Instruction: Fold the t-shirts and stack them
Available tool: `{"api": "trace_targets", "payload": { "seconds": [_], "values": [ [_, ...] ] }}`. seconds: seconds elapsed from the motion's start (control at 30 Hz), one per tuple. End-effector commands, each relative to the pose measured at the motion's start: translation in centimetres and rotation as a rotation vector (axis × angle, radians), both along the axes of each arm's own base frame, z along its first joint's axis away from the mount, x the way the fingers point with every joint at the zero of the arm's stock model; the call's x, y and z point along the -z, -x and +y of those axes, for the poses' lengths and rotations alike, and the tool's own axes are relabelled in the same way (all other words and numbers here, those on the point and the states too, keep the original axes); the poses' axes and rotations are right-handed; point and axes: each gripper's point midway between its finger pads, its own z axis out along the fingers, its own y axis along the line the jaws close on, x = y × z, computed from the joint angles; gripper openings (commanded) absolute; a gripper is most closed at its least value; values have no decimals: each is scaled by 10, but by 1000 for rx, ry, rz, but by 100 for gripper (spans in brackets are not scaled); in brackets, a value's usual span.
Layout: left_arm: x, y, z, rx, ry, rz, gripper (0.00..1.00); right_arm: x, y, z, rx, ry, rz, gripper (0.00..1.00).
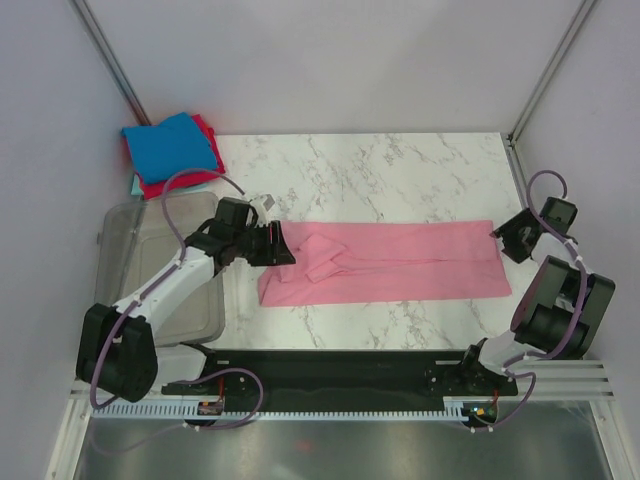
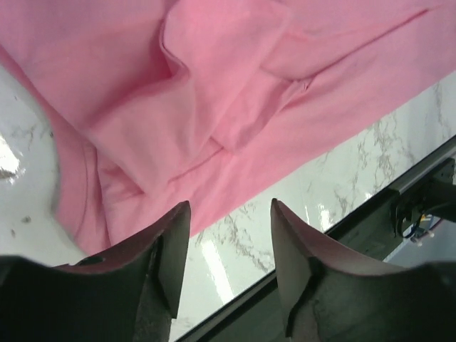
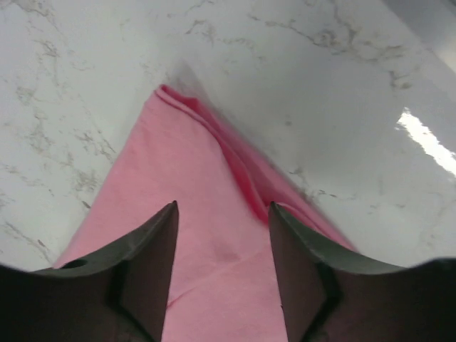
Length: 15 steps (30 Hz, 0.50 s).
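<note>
t-shirts lie in two places on the white marble-patterned table (image 1: 400, 170). a light pink cloth t-shirt (image 1: 400, 262), folded into a long band, stretches left to right across the middle, its left end bunched in loose folds. a clear rectangular plastic tub (image 1: 125, 245) stands at the table's left edge; the left arm crosses over it and hides part of its inside. beyond the tub, in the far left corner, a bright blue folded t-shirt (image 1: 172, 145) tops a red t-shirt (image 1: 160, 187) and a pale teal t-shirt (image 1: 134, 183). bare marble lies between the pink band and the far wall, with a narrower strip between it and the black rail (image 1: 340, 365) at the near edge. the left gripper (image 1: 283, 245) hangs at the band's left end, jaws apart, holding nothing. the right gripper (image 3: 222, 206) sits over the band's right corner, jaws likewise apart with nothing between them.
</note>
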Motion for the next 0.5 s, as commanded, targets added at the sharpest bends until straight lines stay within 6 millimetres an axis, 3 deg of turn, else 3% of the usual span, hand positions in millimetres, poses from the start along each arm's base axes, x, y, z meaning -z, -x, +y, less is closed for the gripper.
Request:
{"api": "trace_targets", "payload": {
  "seconds": [0.0, 0.13, 0.23, 0.33, 0.47],
  "values": [
    [-9, 31, -5, -1, 68, 45, 57, -11, 10, -17, 59, 9, -19, 64],
    [-16, 39, 8, -100, 69, -4, 64, -34, 4, -9, 20, -25, -86, 68],
    [-10, 36, 15, -152, 47, -22, 65, -53, 2, 0, -11, -10, -147, 69],
    [4, 27, 14, -201, 47, 7, 65, -71, -3, 21, -93, 44, -172, 69],
    [24, 13, -1, -209, 73, 44, 65, -68, -20, 88, -320, 4, -189, 69]
  ]
}}
